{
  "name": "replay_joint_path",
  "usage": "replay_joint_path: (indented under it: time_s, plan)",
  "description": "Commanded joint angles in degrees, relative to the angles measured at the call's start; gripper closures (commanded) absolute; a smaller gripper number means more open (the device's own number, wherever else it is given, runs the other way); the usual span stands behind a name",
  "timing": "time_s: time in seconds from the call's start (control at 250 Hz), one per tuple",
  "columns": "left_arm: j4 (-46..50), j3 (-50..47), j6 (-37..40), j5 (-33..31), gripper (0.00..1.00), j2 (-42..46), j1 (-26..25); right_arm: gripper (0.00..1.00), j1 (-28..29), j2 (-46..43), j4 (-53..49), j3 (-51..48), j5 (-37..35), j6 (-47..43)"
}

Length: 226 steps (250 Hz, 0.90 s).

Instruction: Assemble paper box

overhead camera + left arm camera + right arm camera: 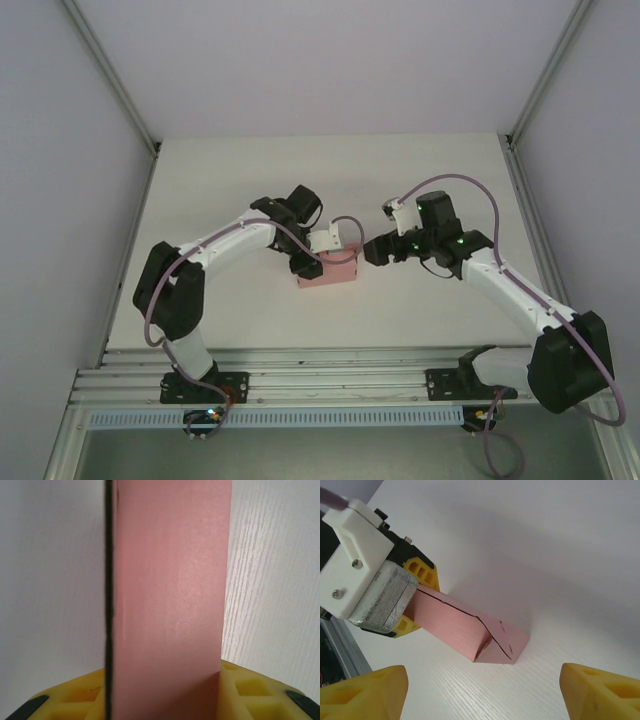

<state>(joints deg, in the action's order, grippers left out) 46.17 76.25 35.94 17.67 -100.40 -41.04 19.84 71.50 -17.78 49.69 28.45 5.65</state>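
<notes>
Right wrist view: paper box (465,625) lies on the worktop (560,555), nearly closed, with the end flap gaping at the near corner. Left gripper (415,600) is clamped on its far end; left wrist view shows card between the pads (250,690). Right gripper (482,692) is apart, empty, short of the open end.

Risk: a push on that flap could skid or crush the thin card, since the one-ended hold lets it pivot.

Around: frame rails (300,360) and walls (60,200), well apart. The left gripper's body crowds the box.

The paper box (452,622) is pale pink with a thin dark line along its edge. The surface (470,690) is white with faint thin stripes like wood. The jaws are yellow. The arms (228,242) are black and white, with purple cables (455,178).
</notes>
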Motion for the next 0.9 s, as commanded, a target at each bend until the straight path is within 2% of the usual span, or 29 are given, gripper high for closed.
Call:
replay_joint_path:
  time_s: [0.0, 0.14, 0.316, 0.387, 0.739, 0.899]
  plan:
    - [1.74, 1.77, -0.59, 1.81, 0.6, -1.5, 0.2, 0.23, 0.73, 2.34, 2.84, -0.75, -1.12, 0.43]
    - [1.93, 2.01, -0.71, 1.99, 0.6, -2.07, 0.35, 0.32, 0.81, 6.4, 4.43, 0.89, 0.06, 2.16]
    - [1.56, 1.66, -0.77, 2.63, 0.6, -1.91, 0.68, 0.51, 1.77, 10.2, 3.89, 3.15, 0.38, 2.27]
    - [1.2, 1.45, -0.9, 2.5, 0.6, -1.82, 0.67, 0.55, 2.24, 10.41, 4.39, 3.17, -0.14, 2.83]
    - [1.45, 1.62, -1.04, 3.34, 0.6, -1.67, 0.75, 0.55, 3.31, 9.88, 5.56, 3.54, -3.37, 1.54]
    - [1.63, 1.5, -1.11, 3.31, 0.6, -1.81, 0.79, 0.64, 3.55, 9.82, 5.87, 4.14, -4.62, 0.6]
